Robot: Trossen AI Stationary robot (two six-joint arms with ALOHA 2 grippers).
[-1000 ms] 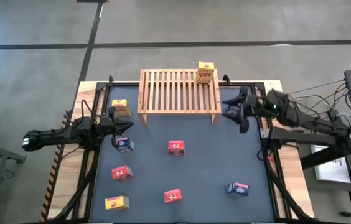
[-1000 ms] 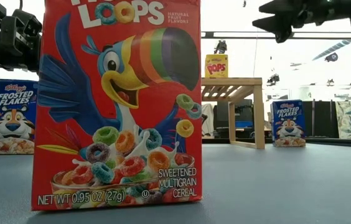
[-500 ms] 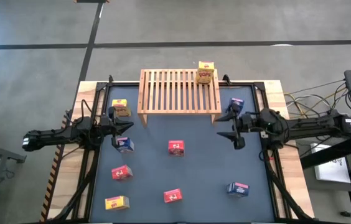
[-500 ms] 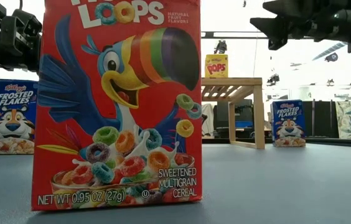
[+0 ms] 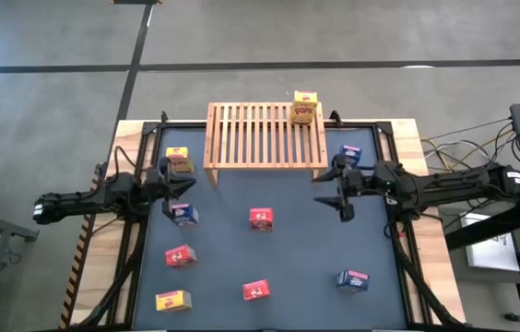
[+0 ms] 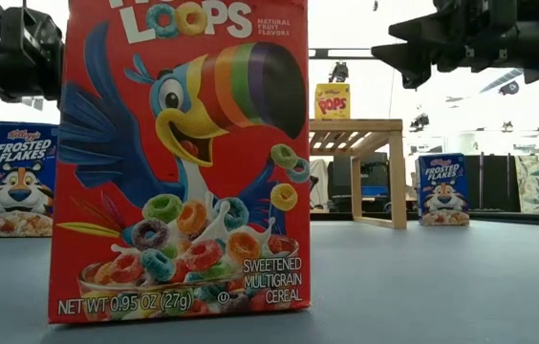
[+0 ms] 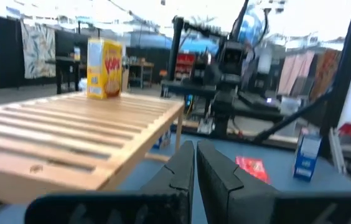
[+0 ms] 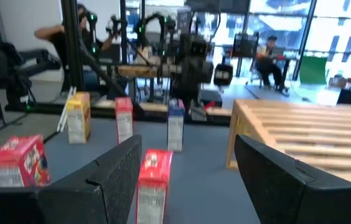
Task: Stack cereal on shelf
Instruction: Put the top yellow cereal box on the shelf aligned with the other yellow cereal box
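Observation:
The wooden shelf (image 5: 265, 136) stands at the table's far side, with one yellow cereal box (image 5: 304, 108) upright on its far right corner. Other cereal boxes stand about the grey mat: yellow (image 5: 179, 160), blue (image 5: 183, 214), red (image 5: 261, 219), red (image 5: 180, 255), yellow (image 5: 173, 300), red (image 5: 255, 290), blue (image 5: 353, 279), blue (image 5: 350, 155). My right gripper (image 5: 327, 189) hangs open above the mat near the shelf's right leg, pointing level toward the red box (image 8: 154, 180) farther off. My left gripper (image 5: 186, 187) is shut and empty beside the shelf's left end (image 7: 70, 137).
A red box (image 6: 179, 158) stands close before the low camera and hides much of the mat. The arms' black frames run along the table's left and right edges. Open mat lies between the red box (image 5: 261, 219) and my right gripper.
My right gripper has come down and swung from beside the shelf's right end toward the table's near edge and its middle, staying open. The blue box by the shelf's right end, which the arm covered before, now shows.

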